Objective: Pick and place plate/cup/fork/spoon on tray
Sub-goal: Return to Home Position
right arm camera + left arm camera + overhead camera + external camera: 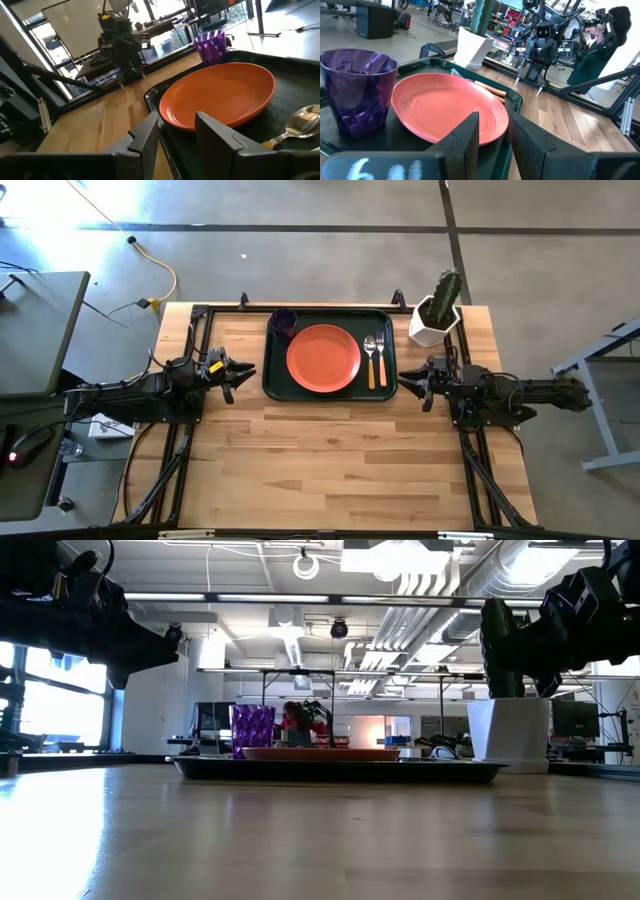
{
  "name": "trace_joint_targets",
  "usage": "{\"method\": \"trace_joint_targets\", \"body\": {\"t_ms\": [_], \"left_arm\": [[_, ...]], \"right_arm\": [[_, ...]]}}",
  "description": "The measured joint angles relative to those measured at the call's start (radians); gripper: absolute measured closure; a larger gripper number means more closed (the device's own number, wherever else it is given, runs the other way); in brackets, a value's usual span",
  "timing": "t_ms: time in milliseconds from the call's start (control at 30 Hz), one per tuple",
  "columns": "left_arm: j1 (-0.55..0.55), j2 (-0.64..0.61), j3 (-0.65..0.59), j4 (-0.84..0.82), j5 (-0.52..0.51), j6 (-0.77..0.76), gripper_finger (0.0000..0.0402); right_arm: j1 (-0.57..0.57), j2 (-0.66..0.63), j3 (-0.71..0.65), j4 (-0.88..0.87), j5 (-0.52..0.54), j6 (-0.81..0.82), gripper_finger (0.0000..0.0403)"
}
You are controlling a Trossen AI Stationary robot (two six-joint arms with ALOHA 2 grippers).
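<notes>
We see the left gripper (232, 376) just off the left edge of the tray (273, 383) and the right gripper (413, 386) just off its right edge, each with fingers slightly parted, holding and touching nothing. On the tray we count one plate (323, 359) in the middle, one cup (283, 322) at its far left corner, and one fork (369, 360) and one spoon (380, 361) side by side to the plate's right.

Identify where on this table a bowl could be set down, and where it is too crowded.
Free: the broad table stretch between the near rim of the tray and the table's near edge. Crowded: the tray holds cup, plate, fork and spoon; the left claw and right claw hem its ends; the cactus pot fills the far right corner.
</notes>
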Motion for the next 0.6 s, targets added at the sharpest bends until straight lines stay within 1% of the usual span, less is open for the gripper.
{"method": "trace_joint_targets", "body": {"t_ms": [600], "left_arm": [[0.000,0.000,0.000,0.000,0.000,0.000,0.0307]], "right_arm": [[0.000,0.000,0.000,-0.002,0.003,0.025,0.0281]]}}
